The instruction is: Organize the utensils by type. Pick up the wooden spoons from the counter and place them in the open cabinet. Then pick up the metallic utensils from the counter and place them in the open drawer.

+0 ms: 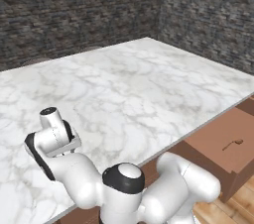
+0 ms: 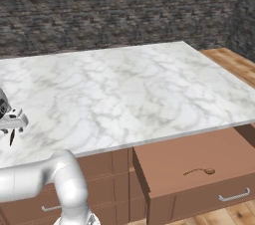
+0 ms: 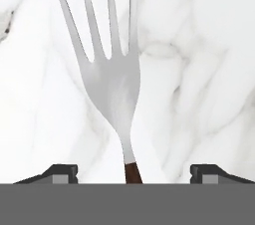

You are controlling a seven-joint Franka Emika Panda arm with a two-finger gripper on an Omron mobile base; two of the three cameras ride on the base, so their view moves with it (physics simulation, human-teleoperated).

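A metal fork with a dark brown handle lies on the white marble counter, tines pointing away from the hand. My gripper is open and hangs right above it. The fork's neck and handle pass midway between the two fingertips, which stand well apart from it on either side. From the base, the hand points down at the counter's near left part, with the fork's dark handle showing at the left edge. The open drawer holds a small metallic utensil. No wooden spoons on the counter and no open cabinet are in view.
The marble counter stretches back to a dark stone wall. The open drawer juts out below the counter's front edge at the right, with shut drawer fronts beside it and wooden floor beyond.
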